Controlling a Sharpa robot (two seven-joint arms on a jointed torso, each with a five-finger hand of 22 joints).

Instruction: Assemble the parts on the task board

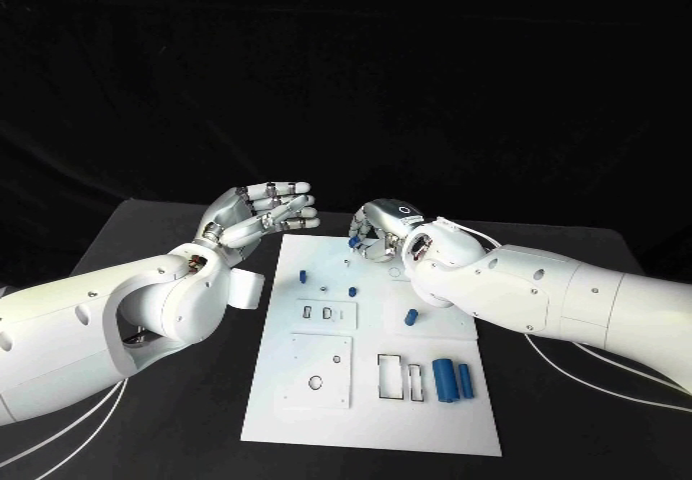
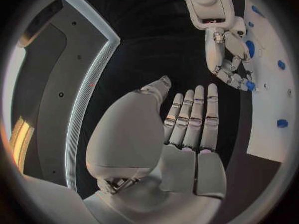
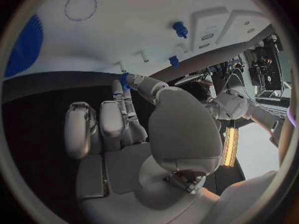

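The white task board (image 1: 289,400) lies in the middle of the black table. At its far edge my right hand (image 1: 381,228) pinches a small blue part (image 1: 353,240) between thumb and a fingertip; the same part (image 3: 124,79) sits just above the board (image 3: 124,30) in the right wrist view. My left hand (image 1: 268,211) is raised off the board's far left corner, palm sideways, fingers straight, holding nothing (image 2: 187,119). Other blue parts on the board are a peg (image 1: 304,275), a small piece (image 1: 356,291), a short cylinder (image 1: 411,317) and two long cylinders (image 1: 456,381).
The board carries rectangular slots (image 1: 326,314), a square plate with round holes (image 1: 320,368) and narrow frames (image 1: 392,375). White cables (image 1: 606,385) trail over the table at the right. Bare black table lies on both sides of the board.
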